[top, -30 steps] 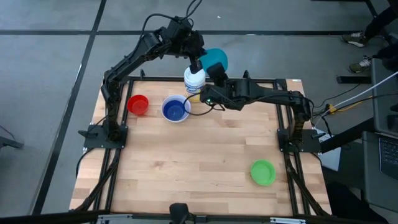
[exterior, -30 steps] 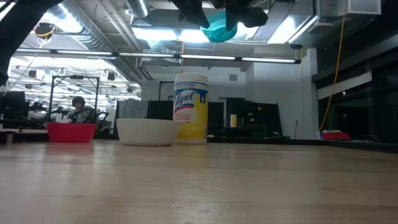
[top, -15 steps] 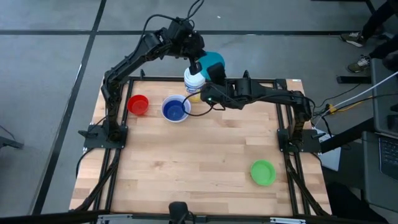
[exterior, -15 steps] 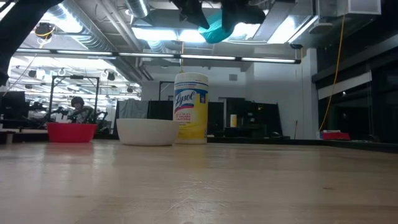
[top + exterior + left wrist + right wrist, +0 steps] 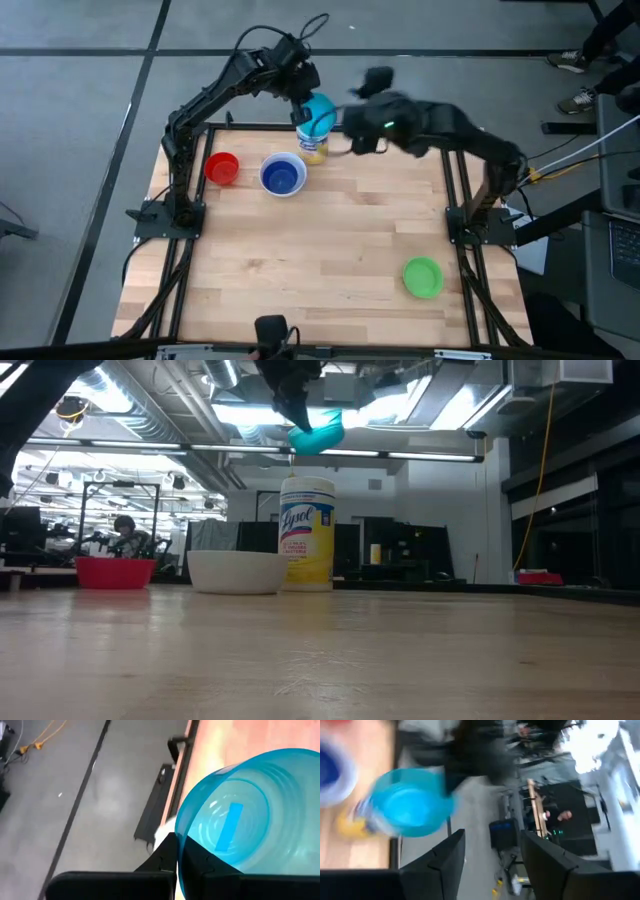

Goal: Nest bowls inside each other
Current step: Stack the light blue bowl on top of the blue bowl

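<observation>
My left gripper [image 5: 304, 98] is shut on the teal-blue bowl [image 5: 319, 113], high over the white-lidded yellow jar [image 5: 312, 145] at the table's far side. In the low view the bowl [image 5: 318, 436] hangs tilted well above the jar [image 5: 307, 535]. My right gripper [image 5: 372, 82] stands open in the air to the bowl's right, with nothing between its fingers [image 5: 445, 865]. The dark blue bowl [image 5: 282, 177] sits inside the white bowl [image 5: 237, 572] left of the jar. The red bowl [image 5: 221, 168] stands farther left. The green bowl [image 5: 422, 277] rests near the right front corner. My left gripper holds the teal-blue bowl by its rim [image 5: 178, 851], one finger inside the bowl and one outside. The fingers come slanting down from the table's far left. The bowl is lifted clear above the jar and tilted, its hollow facing the wrist camera.
The jar stands right below the held bowl, close beside the white bowl. A black frame [image 5: 455, 215] runs along the table's edges. The wide middle and front left of the wooden top [image 5: 300, 270] carry no objects. A person [image 5: 126, 528] sits far off in the room.
My right gripper has opened, let go of the teal-blue bowl, and swung up and away toward the table's right, rolling as it went. The bowl now hangs from my left gripper alone. It has shifted left and a little down, coming to hang over the jar.
</observation>
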